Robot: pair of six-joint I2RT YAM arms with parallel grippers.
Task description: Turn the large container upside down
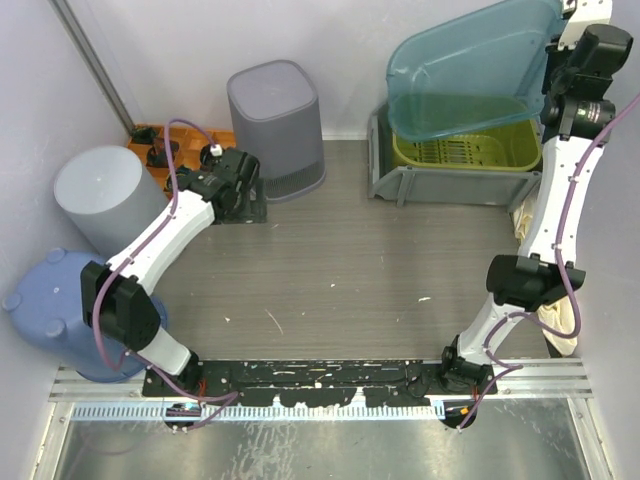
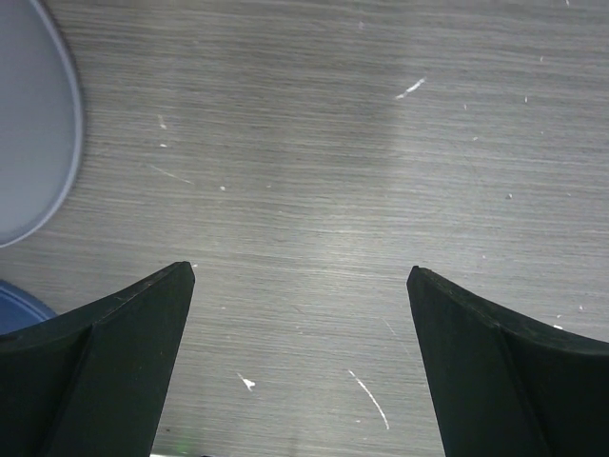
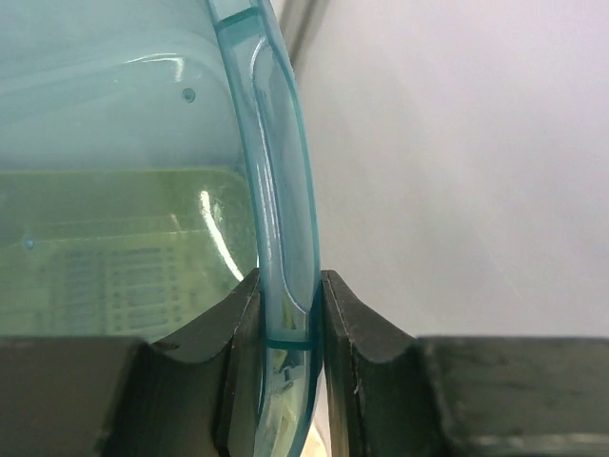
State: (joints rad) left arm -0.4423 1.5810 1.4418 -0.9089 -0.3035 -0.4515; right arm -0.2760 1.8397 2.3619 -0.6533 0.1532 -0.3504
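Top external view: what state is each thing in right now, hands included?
teal container, lifted clear and tilted steeply
right hand, shut on the teal container's rim
left hand, open and empty over the table
green basket, upright inside the grey tray
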